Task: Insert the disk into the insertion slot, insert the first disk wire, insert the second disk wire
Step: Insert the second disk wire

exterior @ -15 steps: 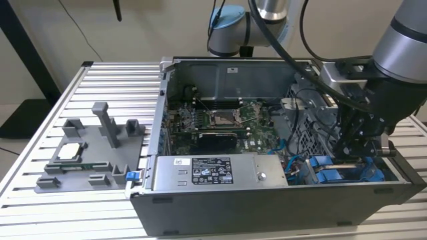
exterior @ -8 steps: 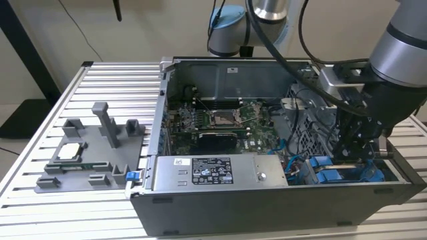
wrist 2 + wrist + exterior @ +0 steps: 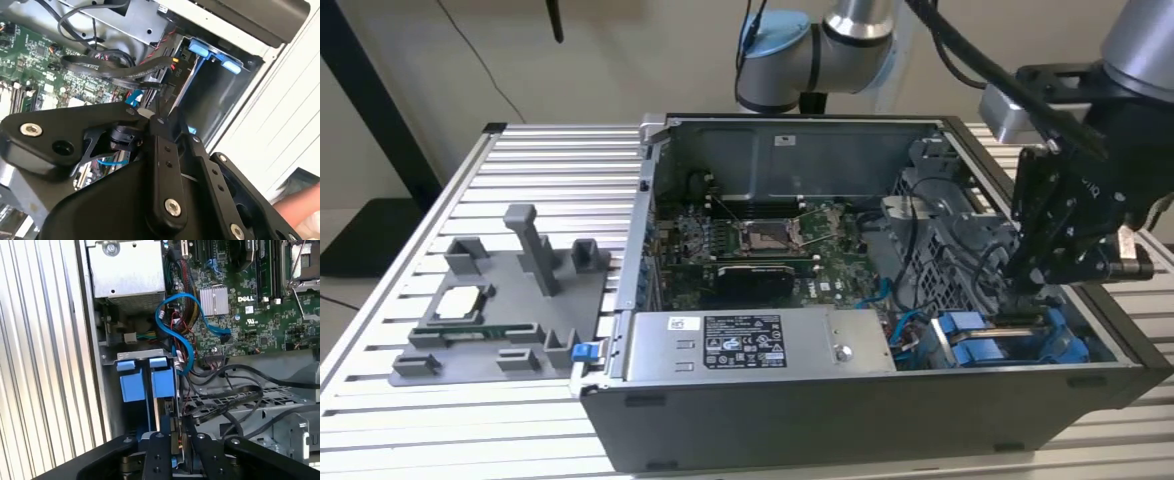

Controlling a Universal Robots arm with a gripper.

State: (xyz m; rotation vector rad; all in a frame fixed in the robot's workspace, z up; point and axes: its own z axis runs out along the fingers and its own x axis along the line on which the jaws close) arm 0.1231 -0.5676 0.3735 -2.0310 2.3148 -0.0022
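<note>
Pincer (image 3: pixel 176 452) down at the drive bay, closed on the disk's (image 3: pixel 170 432) edge

Judging by this, the disk sits partly in its slot beside the blue carriers (image 3: pixel 132 380); both wires seem still unplugged

Arm (image 3: pixel 827 45) comes in from the top of the exterior view: grey links, blue-capped joint, bent over to that view's right. Black wrist assembly (image 3: pixel 1074 200) hangs from it, pitched steeply downward. Gripper (image 3: pixel 1023 300) points down at the low right of the exterior view. In the first wrist view the gripper (image 3: pixel 175 450) has black linkage fingers (image 3: pixel 160 460) drawn near together, narrow gap between. Second wrist view: black linkage bars (image 3: pixel 165 170) with silver screws converging at the tip. A person's hand (image 3: pixel 300 210) at the frame edge.
</note>
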